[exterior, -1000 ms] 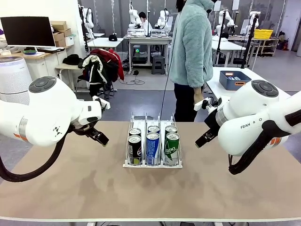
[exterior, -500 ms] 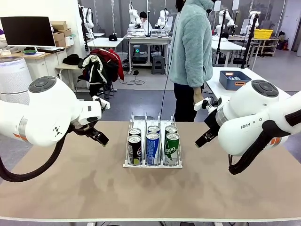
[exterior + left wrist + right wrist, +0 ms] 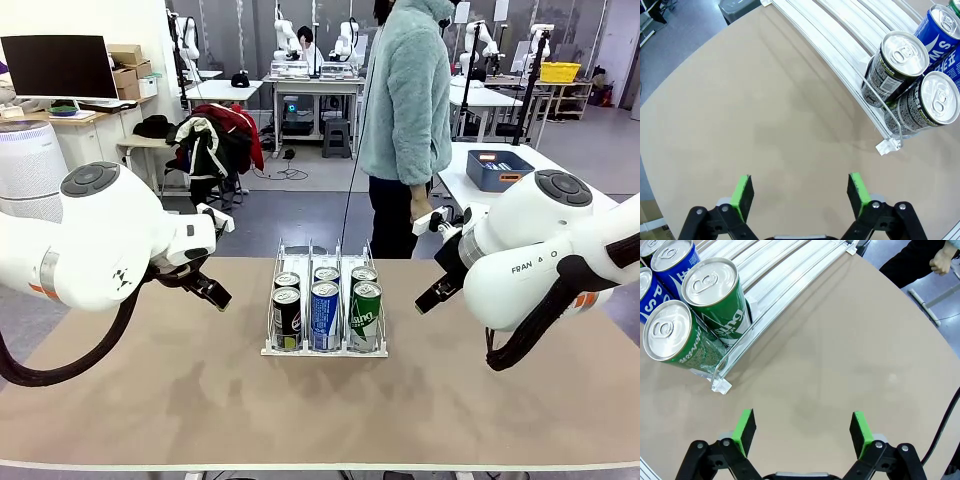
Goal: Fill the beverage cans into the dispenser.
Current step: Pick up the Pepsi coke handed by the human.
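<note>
Left gripper hangs wide open over the bare table, holding nothing; the dispenser lies ahead and to its right, two black cans at the near end; right gripper is equally spread and empty; two green cans stand ahead-left of it, in the dispenser's outer lane.

The dispenser sits on the desk, midway along and toward the far edge. Six cans stand in its near end, two per lane.
</note>
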Tool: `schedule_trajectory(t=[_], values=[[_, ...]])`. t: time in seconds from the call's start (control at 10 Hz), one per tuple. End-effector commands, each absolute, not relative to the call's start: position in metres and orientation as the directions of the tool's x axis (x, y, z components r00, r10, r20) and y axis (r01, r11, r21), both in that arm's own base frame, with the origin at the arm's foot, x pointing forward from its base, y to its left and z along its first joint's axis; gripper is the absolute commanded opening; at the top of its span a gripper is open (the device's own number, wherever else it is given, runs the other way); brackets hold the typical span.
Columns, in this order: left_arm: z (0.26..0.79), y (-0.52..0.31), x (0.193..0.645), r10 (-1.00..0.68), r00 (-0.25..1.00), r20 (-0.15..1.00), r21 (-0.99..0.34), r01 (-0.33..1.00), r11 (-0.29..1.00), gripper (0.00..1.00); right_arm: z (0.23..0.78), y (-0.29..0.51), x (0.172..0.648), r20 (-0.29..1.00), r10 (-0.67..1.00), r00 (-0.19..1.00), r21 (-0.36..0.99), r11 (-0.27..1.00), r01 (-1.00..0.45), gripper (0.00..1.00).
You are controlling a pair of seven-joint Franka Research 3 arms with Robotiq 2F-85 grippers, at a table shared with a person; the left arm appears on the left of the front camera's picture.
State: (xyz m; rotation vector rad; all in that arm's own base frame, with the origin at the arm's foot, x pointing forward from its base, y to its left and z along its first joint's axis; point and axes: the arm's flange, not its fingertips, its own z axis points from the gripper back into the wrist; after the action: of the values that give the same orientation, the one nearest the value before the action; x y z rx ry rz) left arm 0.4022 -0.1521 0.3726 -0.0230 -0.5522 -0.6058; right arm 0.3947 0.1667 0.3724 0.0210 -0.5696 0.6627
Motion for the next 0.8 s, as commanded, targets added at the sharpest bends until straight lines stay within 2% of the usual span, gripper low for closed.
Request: schedule_trajectory(t=[0.0,0.7], values=[[0.3725,-0.1516,0.4023,-0.533,0.683,0.499,0.137,0.545,0.827,1.00,0.3724,0.1666,0.3948,0.507,0.575,0.642,-0.158,0.794,-0.587,1.00],[0.3725,-0.1516,0.4023,-0.533,0.683,0.499,0.137,0.545,0.827,1.00,0.3724,0.1666,0.3948,0.507,0.575,0.642,-0.158,0.794,-0.587,1.00]])
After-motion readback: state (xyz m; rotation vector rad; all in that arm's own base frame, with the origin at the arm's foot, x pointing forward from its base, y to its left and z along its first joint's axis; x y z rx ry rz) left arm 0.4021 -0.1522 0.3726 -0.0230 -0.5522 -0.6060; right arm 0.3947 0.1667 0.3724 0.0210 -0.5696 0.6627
